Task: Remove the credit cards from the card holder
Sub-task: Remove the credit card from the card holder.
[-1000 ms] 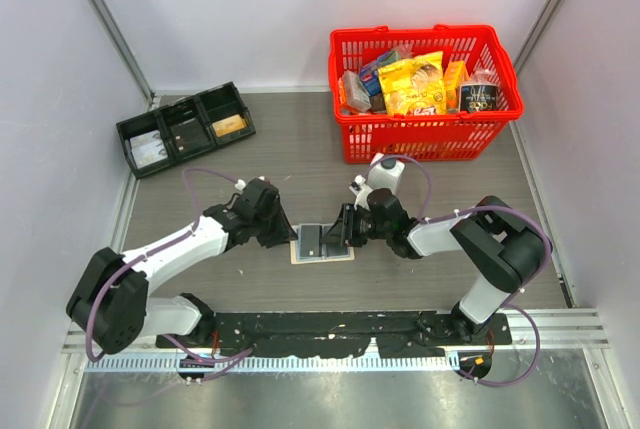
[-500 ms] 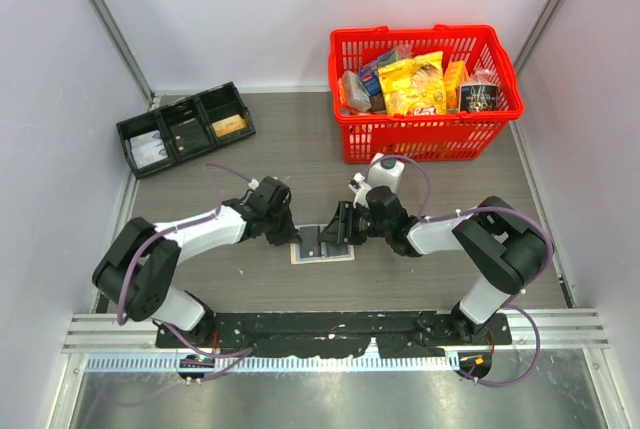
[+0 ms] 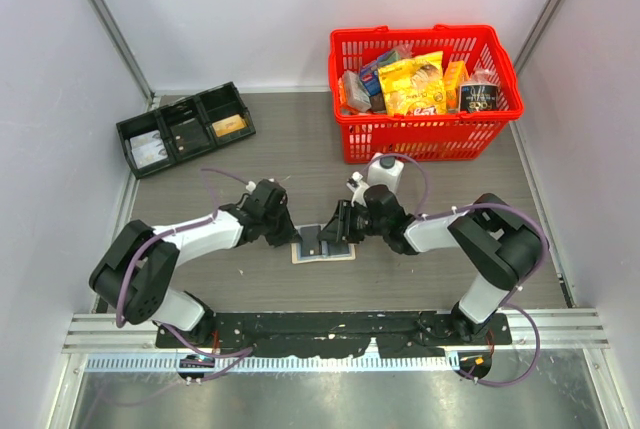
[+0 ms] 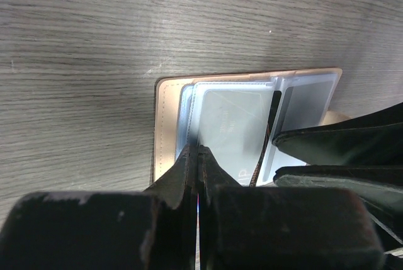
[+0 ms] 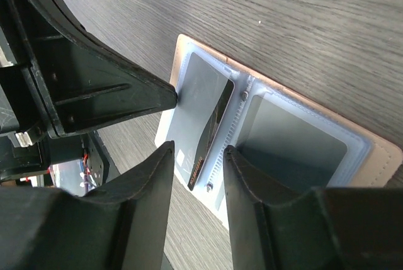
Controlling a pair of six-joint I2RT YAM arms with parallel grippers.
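The tan card holder [image 3: 322, 243] lies open flat on the table between both arms. Its clear sleeves show grey credit cards [image 5: 196, 97], and a dark card with orange lettering [image 5: 213, 133] stands slanted by the spine. My left gripper [image 4: 198, 150] is shut, its tips pressing on the left sleeve near the holder's [image 4: 165, 119] tan edge. My right gripper [image 5: 198, 152] is open and straddles the dark card's lower end without touching it. In the top view the left gripper [image 3: 291, 234] and right gripper [image 3: 331, 239] meet over the holder.
A red basket [image 3: 425, 134] full of packets stands at the back right, just behind the right arm. A black three-compartment tray [image 3: 185, 129] sits at the back left. Walls close in on both sides.
My left gripper has shut and shifted right onto the holder's left edge. The right gripper's fingers have spread a little and edged left over the holder.
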